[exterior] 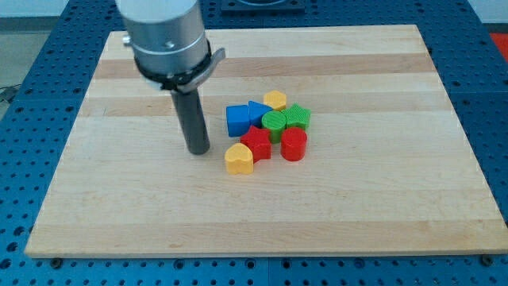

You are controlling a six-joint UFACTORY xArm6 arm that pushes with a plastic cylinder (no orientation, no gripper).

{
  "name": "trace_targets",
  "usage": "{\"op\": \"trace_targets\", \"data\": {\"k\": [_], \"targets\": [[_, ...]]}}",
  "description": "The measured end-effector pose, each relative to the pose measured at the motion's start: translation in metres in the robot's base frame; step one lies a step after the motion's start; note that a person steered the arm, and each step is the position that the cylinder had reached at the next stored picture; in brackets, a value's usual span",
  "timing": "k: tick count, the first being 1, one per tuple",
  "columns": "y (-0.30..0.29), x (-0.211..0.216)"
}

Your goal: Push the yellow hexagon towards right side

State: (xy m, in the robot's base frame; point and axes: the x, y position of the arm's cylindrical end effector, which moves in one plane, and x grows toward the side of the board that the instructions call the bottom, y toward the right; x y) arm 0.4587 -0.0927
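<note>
The yellow hexagon (275,99) sits at the top of a tight cluster of blocks near the board's middle. It touches the blue triangle (257,110) on its left and the green star (298,116) on its lower right. My tip (198,150) rests on the board to the left of the cluster, about a block's width left of the yellow heart (239,159) and below-left of the blue cube (237,121). It touches no block.
The cluster also holds a green cylinder (275,122), a red star (256,144) and a red cylinder (294,144). The wooden board (381,191) lies on a blue perforated table (488,71).
</note>
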Motion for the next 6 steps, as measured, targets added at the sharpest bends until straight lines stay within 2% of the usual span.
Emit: {"op": "trace_targets", "data": {"k": [1,2,4,5,6], "targets": [[0.008,-0.056],[0.067,-0.080],[0.278,-0.081],[0.292,-0.097],[0.214,-0.104]]}}
